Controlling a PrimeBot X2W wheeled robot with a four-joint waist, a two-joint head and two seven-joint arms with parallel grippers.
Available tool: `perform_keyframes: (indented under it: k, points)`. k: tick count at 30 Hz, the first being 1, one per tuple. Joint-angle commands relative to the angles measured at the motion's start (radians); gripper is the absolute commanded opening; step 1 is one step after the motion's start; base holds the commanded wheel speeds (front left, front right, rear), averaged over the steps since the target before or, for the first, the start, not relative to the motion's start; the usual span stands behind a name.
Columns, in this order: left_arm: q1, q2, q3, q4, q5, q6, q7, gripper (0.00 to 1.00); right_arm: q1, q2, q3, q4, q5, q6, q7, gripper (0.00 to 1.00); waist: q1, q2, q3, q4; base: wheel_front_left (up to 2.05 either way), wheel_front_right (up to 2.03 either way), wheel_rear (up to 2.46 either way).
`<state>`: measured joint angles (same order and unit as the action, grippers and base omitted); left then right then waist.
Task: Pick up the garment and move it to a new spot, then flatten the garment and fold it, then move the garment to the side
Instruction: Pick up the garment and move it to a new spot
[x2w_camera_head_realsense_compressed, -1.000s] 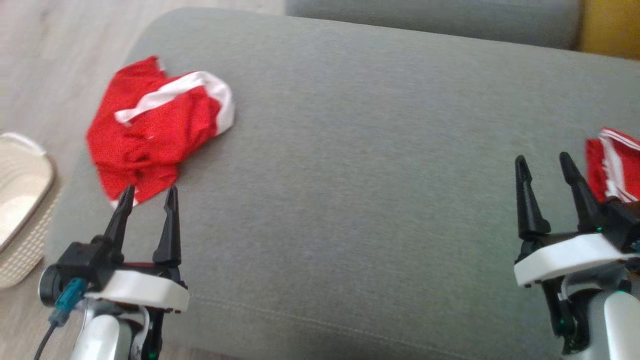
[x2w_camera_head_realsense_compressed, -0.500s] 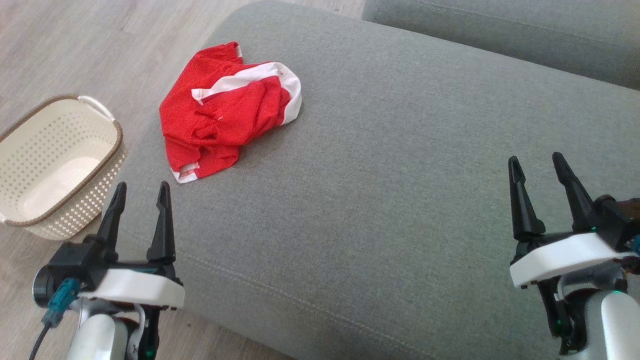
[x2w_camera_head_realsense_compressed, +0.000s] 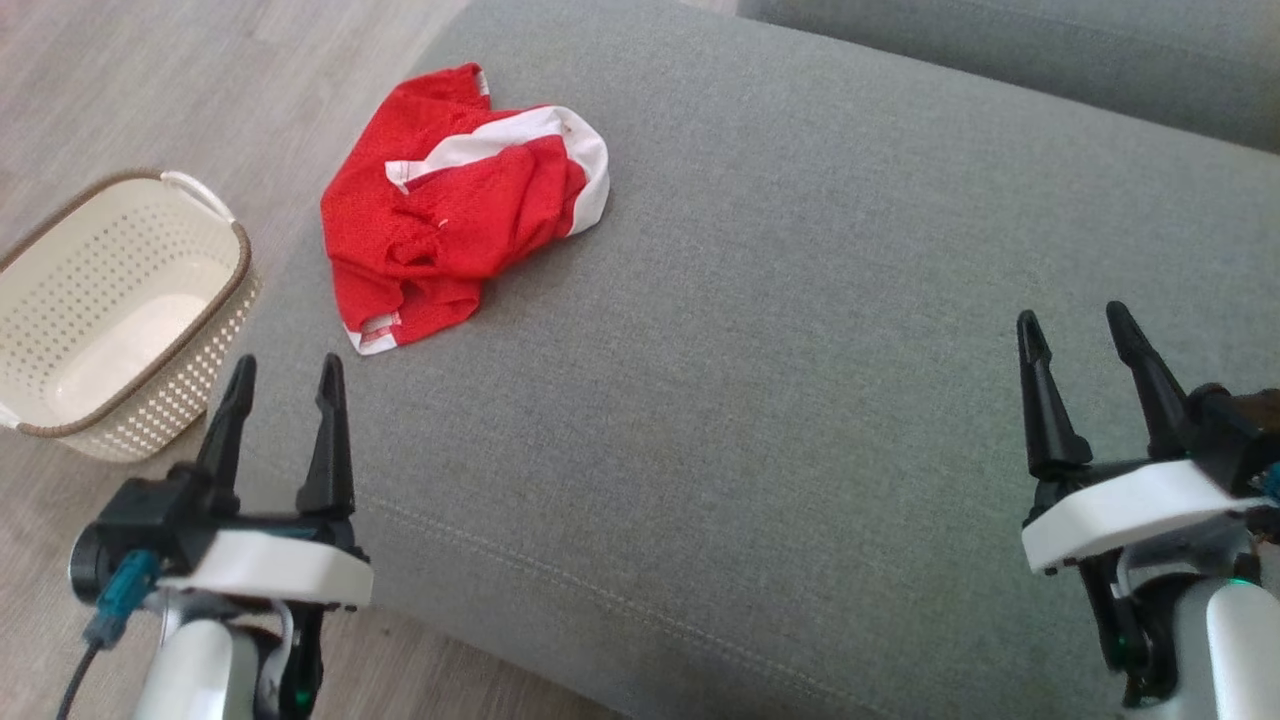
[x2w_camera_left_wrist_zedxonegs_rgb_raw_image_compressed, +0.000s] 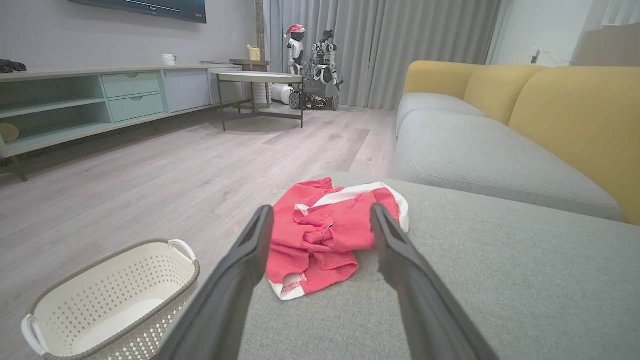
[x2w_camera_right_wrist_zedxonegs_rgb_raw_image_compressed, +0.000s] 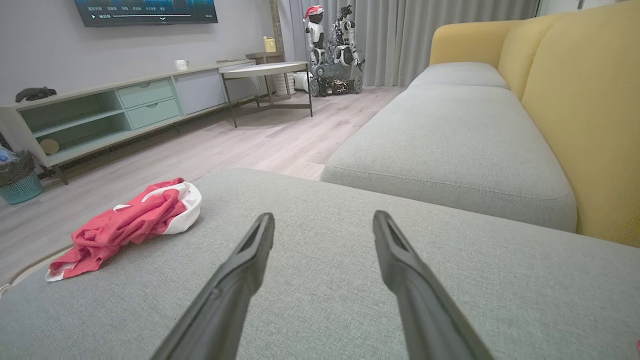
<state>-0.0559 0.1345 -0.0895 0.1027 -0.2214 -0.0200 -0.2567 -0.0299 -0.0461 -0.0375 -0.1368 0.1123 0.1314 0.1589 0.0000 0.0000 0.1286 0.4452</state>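
Head view, entry for the first pick. The largest item is the grey sofa cushion (x2w_camera_head_realsense_compressed: 800, 400), spreading out ahead of both tools. Next is a cream perforated basket (x2w_camera_head_realsense_compressed: 238, 262) on the wood floor, off to the outer left of the left gripper (x2w_camera_head_realsense_compressed: 287, 361) and just beside the cushion's edge. Then comes the garment (x2w_camera_head_realsense_compressed: 450, 215), red with white bands, crumpled in one heap on the cushion and not yet lifted.

Key relation: the garment lies ahead of the left gripper and a little to its right. In the left wrist view it sits framed between that gripper's two fingers, so the tool points almost straight at it, with a strip of bare cushion between. From the right gripper (x2w_camera_head_realsense_compressed: 1072, 314) it lies far to the left and ahead, well apart. We take the left arm as clearly the nearer.

Long axis of the heap: we judge it slanted, running from a white-edged hem nearest the left fingers away to the right, ending at the broad white band.

Tool state: both grippers have jaws spread wide with nothing between them.

Our judgement: the pick calls for a forward reach by the left arm, taking the near hem.
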Motion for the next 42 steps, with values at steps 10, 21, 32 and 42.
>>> perform_keyframes:
  k: [10, 21, 32, 42]
  points:
    - [-0.268, 0.005, 0.085, 0.030, -0.023, -0.057, -0.005, 1.00, -0.112, -0.004, 0.030, -0.130, -0.057, -0.001, 0.074, 1.00, 0.0000, 0.0000, 0.184, -0.042, 0.00, 0.00, 0.00]
    - [-0.671, 0.043, 0.062, 0.507, -0.082, -0.107, -0.005, 1.00, -0.209, -0.004, 0.043, -0.209, -0.112, -0.001, 0.133, 1.00, 0.0000, 0.0000, 0.388, -0.109, 0.00, 0.00, 0.00]
    - [-0.915, 0.085, -0.085, 0.963, -0.267, -0.110, 0.134, 0.36, -0.257, -0.004, 0.061, -0.187, -0.100, -0.001, 0.122, 1.00, 0.0000, 0.0000, 0.441, -0.152, 0.00, 0.00, 0.00]
    - [-0.941, 0.172, -0.149, 0.942, -0.341, -0.111, 0.008, 0.00, -0.257, -0.004, 0.032, -0.160, -0.075, -0.001, 0.081, 1.00, 0.0000, 0.0000, 0.395, -0.163, 0.00, 0.00, 0.00]
